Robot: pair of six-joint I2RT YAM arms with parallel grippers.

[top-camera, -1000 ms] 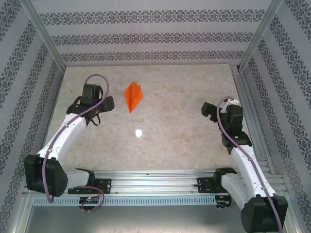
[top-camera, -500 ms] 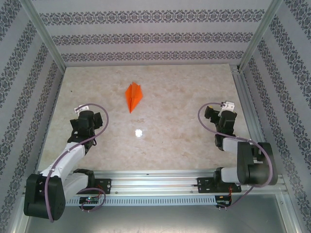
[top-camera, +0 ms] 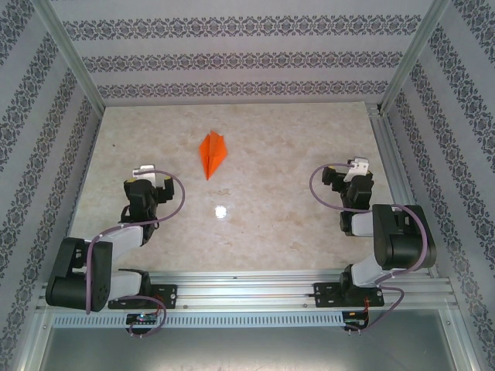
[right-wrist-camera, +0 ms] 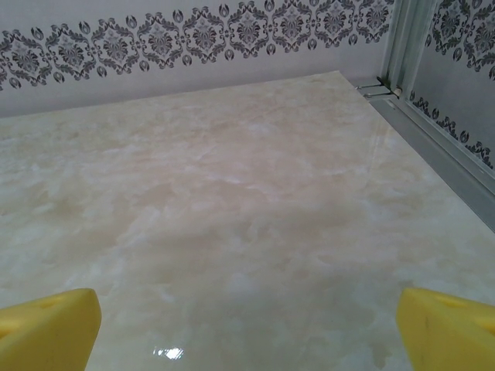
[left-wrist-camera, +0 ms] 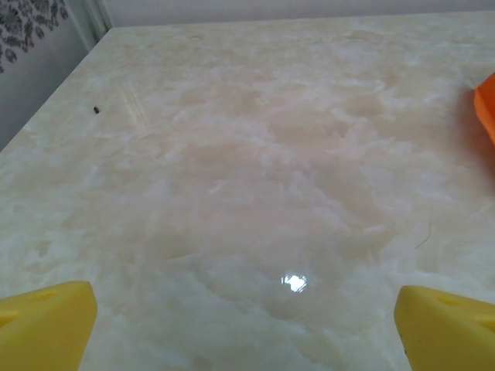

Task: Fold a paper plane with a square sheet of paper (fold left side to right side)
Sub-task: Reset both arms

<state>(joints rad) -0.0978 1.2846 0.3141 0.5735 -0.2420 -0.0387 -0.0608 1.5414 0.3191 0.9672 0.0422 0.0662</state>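
The square sheet of paper lies folded into a slim, bright orange paper plane (top-camera: 213,153) with a centre ridge, flat on the marble table toward the back, tip pointing toward the arms. Its edge shows at the right border of the left wrist view (left-wrist-camera: 487,104). My left gripper (top-camera: 148,184) sits low at the near left, well short of the plane, open and holding nothing (left-wrist-camera: 247,325). At the near right, my right gripper (top-camera: 346,179) also stands open over bare table (right-wrist-camera: 247,328). Both arms are folded back near their bases.
Patterned walls enclose the table (top-camera: 294,154) on three sides. A metal rail (top-camera: 390,170) runs along the right edge and also shows in the right wrist view (right-wrist-camera: 441,147). A light glare spot (top-camera: 220,210) lies mid-table. A small dark speck (left-wrist-camera: 96,109) marks the left side.
Both arms have come down and folded up. The left gripper has moved away from beside the plane, toward the near left. The plane has stayed put.
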